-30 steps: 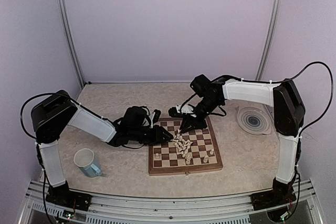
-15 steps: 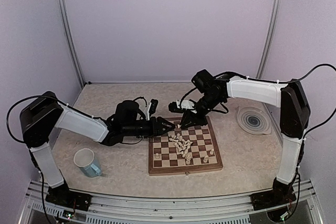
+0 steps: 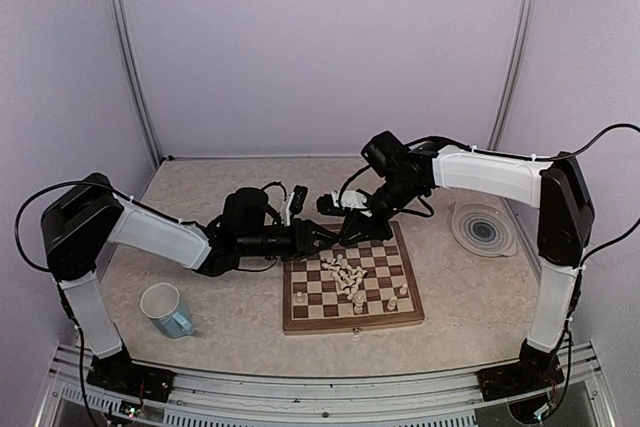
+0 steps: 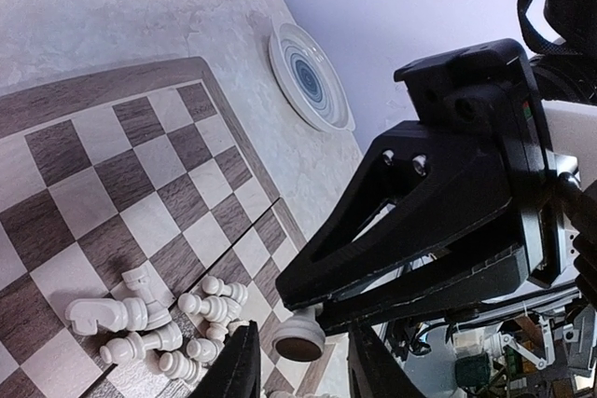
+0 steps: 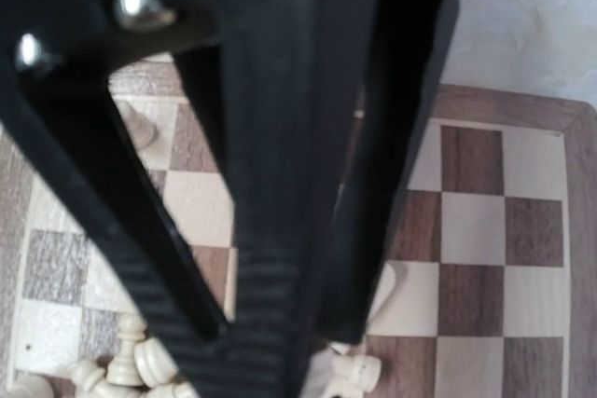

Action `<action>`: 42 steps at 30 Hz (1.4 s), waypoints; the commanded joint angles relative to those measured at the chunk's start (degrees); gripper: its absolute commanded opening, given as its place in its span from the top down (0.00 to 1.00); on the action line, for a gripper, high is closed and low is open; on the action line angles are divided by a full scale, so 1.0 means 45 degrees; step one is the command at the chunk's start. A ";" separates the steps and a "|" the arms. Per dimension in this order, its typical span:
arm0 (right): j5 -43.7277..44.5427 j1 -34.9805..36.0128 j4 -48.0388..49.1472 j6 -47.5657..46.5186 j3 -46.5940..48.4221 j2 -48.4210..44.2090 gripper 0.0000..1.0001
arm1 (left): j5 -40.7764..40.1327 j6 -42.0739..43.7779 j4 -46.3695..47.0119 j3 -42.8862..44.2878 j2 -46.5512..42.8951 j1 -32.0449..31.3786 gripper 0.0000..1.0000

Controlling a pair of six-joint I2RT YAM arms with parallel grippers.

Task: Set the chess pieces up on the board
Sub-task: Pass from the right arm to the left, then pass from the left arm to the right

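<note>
The board [image 3: 400, 319] lies at the table's middle, with a heap of cream chess pieces [image 3: 345, 275] tipped over on it and a few standing near its front edge. Above its far left corner my right gripper [image 3: 347, 234] is shut on one cream piece [image 4: 298, 337], gripped by its top with the round base showing. My left gripper [image 3: 328, 237] faces it from the left. Its fingers [image 4: 238, 365] stand apart on either side of that piece, with a gap on each side. The heap [image 4: 159, 323] lies under them. In the right wrist view the fingers [image 5: 280, 323] hide most of the piece.
A round grey-blue ringed plate [image 3: 483, 229] sits right of the board and also shows as the plate [image 4: 308, 76] in the left wrist view. A white and blue cup [image 3: 167, 309] stands front left. Walls close in on three sides.
My left arm stretched out and its gripper rose, mostly straight up, to the right gripper. Its jaws widened, then narrowed. The right gripper rose slightly off the heap with its piece.
</note>
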 commanded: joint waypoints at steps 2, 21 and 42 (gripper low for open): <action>-0.0193 0.0153 0.0084 0.0112 -0.0121 -0.0601 0.89 | 0.0357 -0.0016 0.0288 0.0339 0.0309 -0.0068 0.71; -0.5736 -0.2357 0.5618 0.5932 -0.2928 -0.3430 0.55 | 0.0680 0.0102 0.3604 -0.0713 -0.0390 -0.0210 0.89; -0.9222 -0.2016 1.1659 1.3358 -0.5781 -0.3295 0.50 | -0.0112 0.0310 0.4914 -0.0445 -0.0596 -0.0679 0.90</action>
